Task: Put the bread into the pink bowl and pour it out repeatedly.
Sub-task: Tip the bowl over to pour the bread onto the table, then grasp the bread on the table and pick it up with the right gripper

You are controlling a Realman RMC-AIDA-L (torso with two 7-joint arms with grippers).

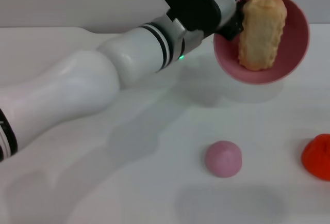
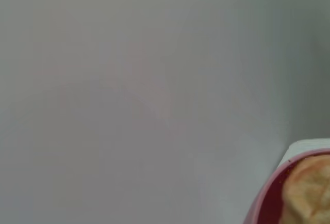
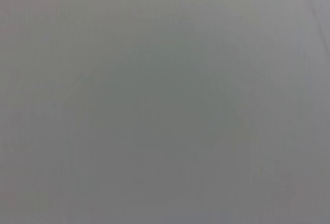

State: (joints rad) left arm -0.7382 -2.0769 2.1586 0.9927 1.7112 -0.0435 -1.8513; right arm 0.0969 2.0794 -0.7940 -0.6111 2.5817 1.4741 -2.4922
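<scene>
In the head view my left arm reaches across from the left, and the left gripper (image 1: 232, 24) is shut on the far-left rim of the pink bowl (image 1: 295, 41). The bowl is held off the white table at the far right, tipped so its opening faces the camera. The bread (image 1: 262, 30), a pale tan ridged loaf, lies lengthwise inside it against the wall. In the left wrist view, a piece of the pink bowl's rim (image 2: 264, 197) and one end of the bread (image 2: 309, 190) show in a corner. The right gripper is out of view.
A small pink dome-shaped bun (image 1: 223, 158) sits on the table (image 1: 129, 182) at the front, right of centre. A red-orange object (image 1: 318, 155) is cut off by the right edge. The right wrist view shows only a plain grey surface.
</scene>
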